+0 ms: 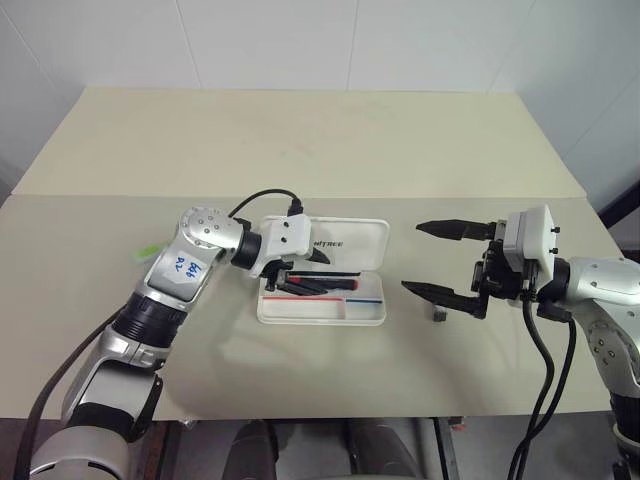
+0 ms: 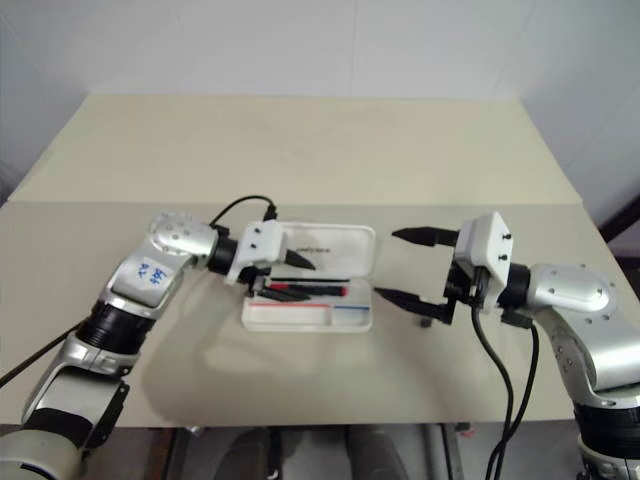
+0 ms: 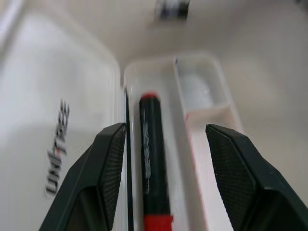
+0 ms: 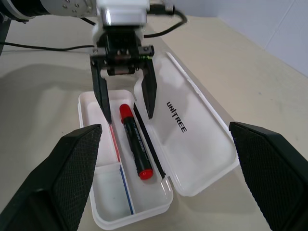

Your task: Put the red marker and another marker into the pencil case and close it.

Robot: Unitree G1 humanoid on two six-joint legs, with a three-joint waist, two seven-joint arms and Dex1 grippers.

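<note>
White, glossy plastic makes up the pencil case [image 4: 192,144], a flat rectangular hinged box with rounded corners, lying open on the matte beige table [image 1: 300,150]; dark lettering on its lid [image 4: 176,117] reads "UNITREE", and a red-and-blue stripe [image 1: 345,299] runs along the tray. The left gripper [image 4: 126,103], two black tapering fingers with ribbed pads, hangs released over the tray with its jaws apart, and the red marker [image 4: 135,142] (slim, with a black barrel section carrying pale print too small to read) lies in the tray's long compartment directly below and between those fingers, untouched by them. A short lime-green marker [image 1: 148,250] lies on the table behind the left arm, well apart from the case. The right gripper [image 1: 448,262] stands wide open, empty, beside the case, with a small dark stubby object [image 1: 437,314] on the table just under it.
</note>
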